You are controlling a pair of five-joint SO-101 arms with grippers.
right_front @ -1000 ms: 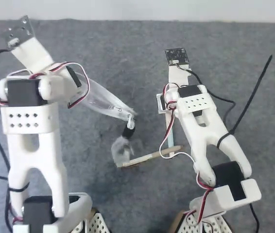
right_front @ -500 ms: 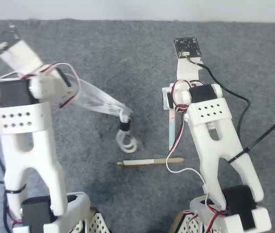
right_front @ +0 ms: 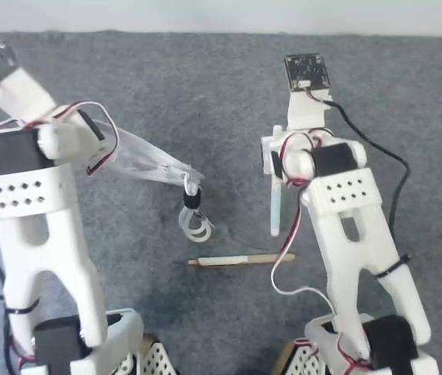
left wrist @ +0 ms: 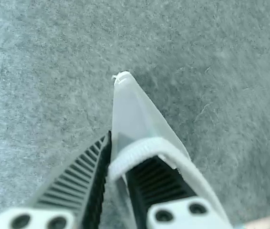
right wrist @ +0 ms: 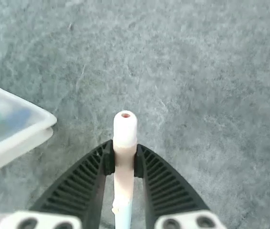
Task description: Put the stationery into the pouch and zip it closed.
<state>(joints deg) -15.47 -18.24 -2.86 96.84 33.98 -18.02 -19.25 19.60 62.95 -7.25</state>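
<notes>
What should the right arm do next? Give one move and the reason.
Probably carry the pen toward the pouch: the right end effector is shut on the pen, apart from the pouch that the left end effector holds up.

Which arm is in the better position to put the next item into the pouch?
Right, probably. The right gripper is shut on the pen, while the left gripper is occupied holding the pouch. The pencil lies on the table, ungripped.
</notes>
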